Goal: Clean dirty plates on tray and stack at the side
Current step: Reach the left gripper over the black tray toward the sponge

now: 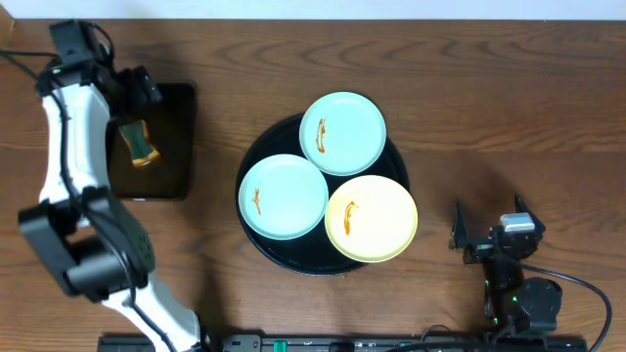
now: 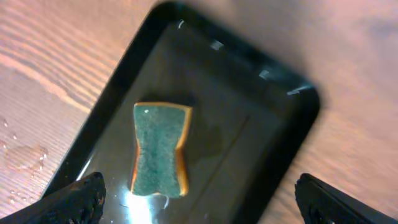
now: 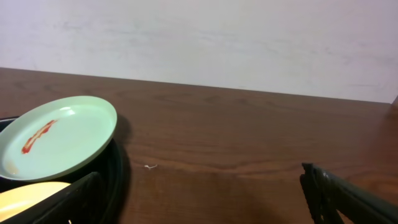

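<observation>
Dirty plates [image 1: 342, 133], three, each smeared with orange, are carried on the round black tray [image 1: 259, 244] at mid worktop [image 1: 489, 98]: a far mint-blue plate [image 1: 342, 133], a left mint-blue plate [image 1: 284, 196] and a yellow plate [image 1: 372, 218]. The left fingers [image 2: 81, 199] are held wide apart, empty, above a sponge [image 2: 160, 149] lying in a small rectangular tray [image 2: 261, 124]. The right fingers [image 3: 348, 199] are spread, nothing gripped, apart from the plates.

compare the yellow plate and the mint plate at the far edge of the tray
The yellow plate is pale yellow; the far mint plate is pale blue-green. The yellow plate sits near right on the tray, the far mint plate at its back edge. Both are small, round, sauce-smeared, on the tray.
</observation>
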Controlling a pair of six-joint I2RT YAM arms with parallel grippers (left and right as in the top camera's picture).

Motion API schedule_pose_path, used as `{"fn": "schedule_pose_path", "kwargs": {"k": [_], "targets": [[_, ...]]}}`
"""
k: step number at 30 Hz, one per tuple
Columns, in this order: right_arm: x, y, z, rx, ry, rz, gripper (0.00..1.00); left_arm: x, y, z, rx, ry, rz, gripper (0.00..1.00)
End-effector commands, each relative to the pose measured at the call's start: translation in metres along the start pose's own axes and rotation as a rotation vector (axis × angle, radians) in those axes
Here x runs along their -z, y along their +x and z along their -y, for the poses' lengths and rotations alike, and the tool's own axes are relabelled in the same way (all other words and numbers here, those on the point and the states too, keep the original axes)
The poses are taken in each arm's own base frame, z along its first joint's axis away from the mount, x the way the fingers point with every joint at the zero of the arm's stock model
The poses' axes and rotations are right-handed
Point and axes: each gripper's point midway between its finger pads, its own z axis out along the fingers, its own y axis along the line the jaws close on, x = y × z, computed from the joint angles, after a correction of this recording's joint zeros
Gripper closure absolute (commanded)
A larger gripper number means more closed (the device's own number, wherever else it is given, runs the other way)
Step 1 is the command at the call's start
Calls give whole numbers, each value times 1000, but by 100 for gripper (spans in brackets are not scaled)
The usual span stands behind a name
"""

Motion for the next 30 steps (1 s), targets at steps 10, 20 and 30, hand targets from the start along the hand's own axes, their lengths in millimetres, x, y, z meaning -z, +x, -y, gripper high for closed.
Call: {"fn": "schedule_pose_path", "kwargs": {"k": [10,20,30], "targets": [[0,1,3,9,13,-2,1,-83,37,-36,-19,-181,-171,2],[0,1,3,9,13,-2,1,-89,41,-36,-20,-183,-181,20],[0,1,3,9,13,-2,1,-95,58,-35,-19,-162,-223,32]]}}
